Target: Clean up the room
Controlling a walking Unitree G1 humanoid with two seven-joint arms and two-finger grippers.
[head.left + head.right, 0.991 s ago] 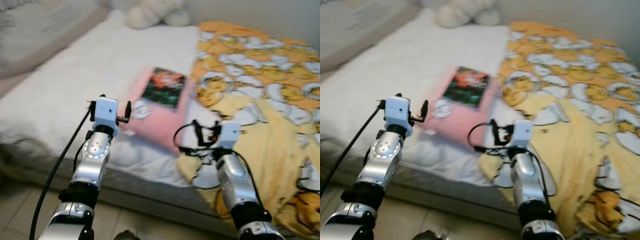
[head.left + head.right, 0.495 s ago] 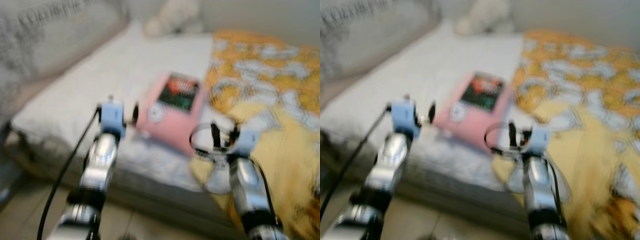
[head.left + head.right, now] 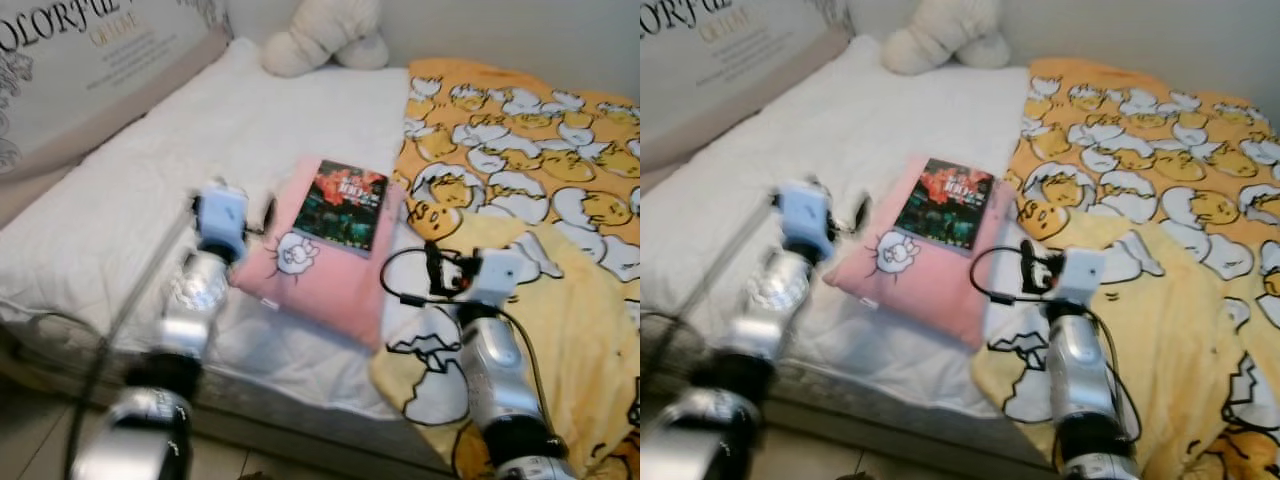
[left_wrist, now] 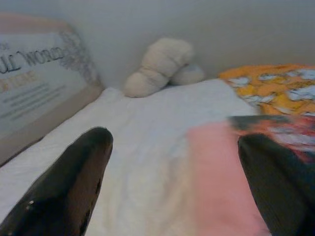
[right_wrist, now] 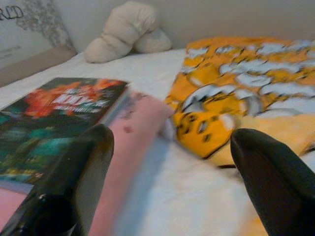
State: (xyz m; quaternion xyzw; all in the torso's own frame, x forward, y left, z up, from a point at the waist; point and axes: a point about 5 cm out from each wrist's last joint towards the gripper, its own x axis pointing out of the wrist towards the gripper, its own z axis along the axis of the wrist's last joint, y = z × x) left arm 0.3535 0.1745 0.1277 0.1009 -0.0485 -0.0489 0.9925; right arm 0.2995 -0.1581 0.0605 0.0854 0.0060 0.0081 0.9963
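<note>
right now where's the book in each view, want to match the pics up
Left eye view: the book lies on the pink pillow, centre of the picture.
Right eye view: on the same pillow, just left of centre.
Left wrist view: blurred at the right edge, past the pillow.
Right wrist view: at the left, large and close, on the pillow.
Shared landmark: the white plush toy at the head of the bed.

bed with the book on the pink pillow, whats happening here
The robot stands at the side of the bed with both arms raised over its edge. The left gripper and right gripper are both open and hold nothing. A book lies on a pink pillow between them, beside a yellow blanket. A plush toy sits by the wall. Nothing has been picked up yet.
</note>
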